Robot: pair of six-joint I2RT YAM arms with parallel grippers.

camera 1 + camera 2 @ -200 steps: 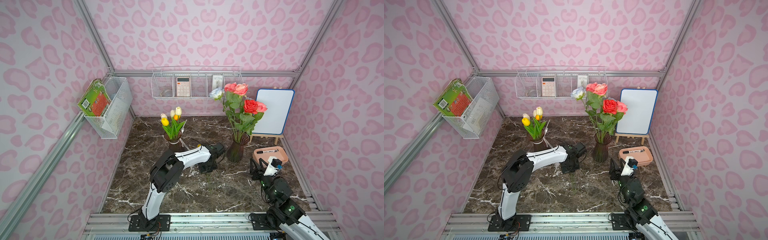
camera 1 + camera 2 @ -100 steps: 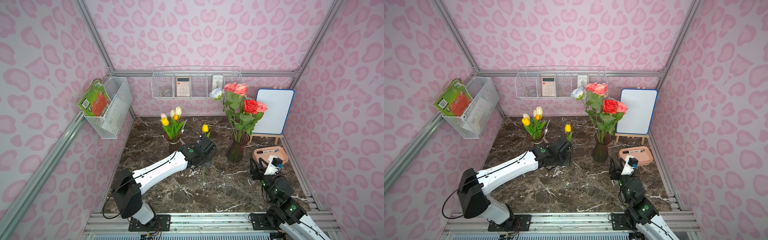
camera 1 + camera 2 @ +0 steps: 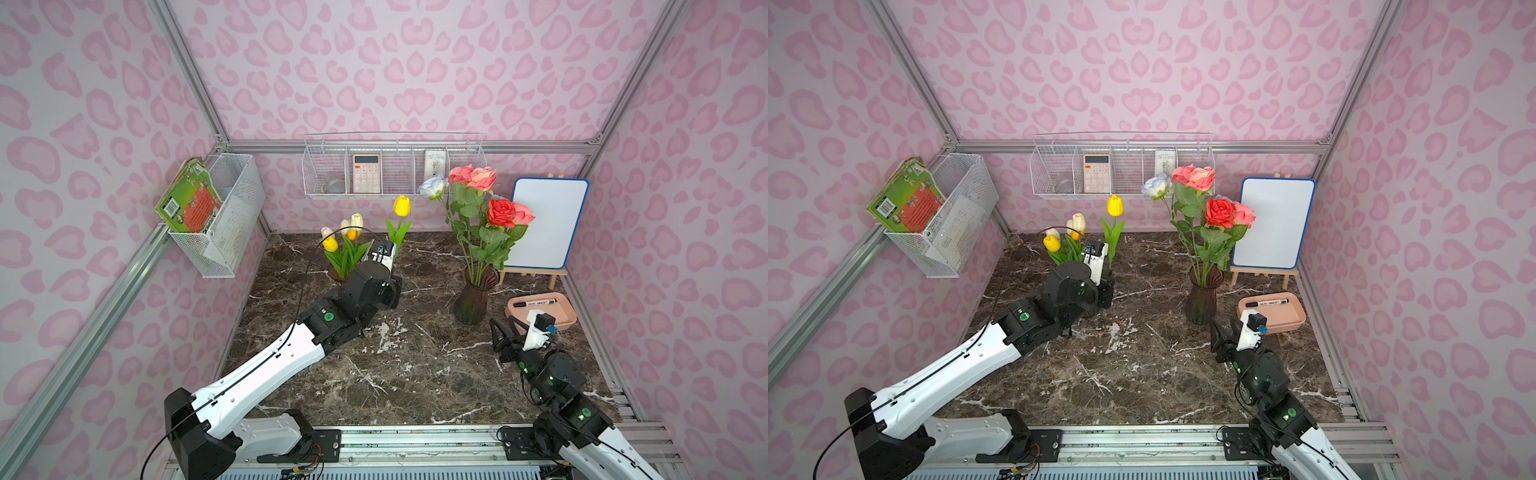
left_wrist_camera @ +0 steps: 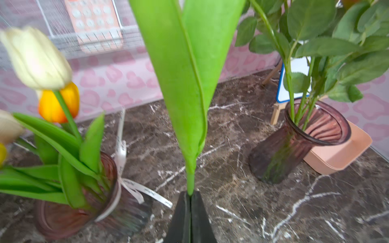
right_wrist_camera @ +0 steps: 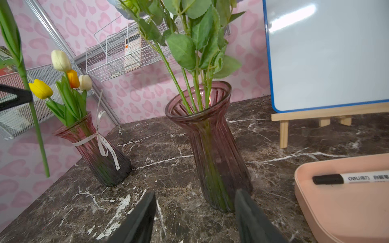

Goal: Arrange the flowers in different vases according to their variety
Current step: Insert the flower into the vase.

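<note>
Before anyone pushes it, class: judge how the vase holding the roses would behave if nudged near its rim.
Probably top-heavy: the roses stand far above the vase, so it may tip. Its ribbed glass looks rigid, likely slippery and breakable.

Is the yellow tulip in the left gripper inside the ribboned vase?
Out: the left gripper holds the tulip upright, stem end free beside the vase.
</note>
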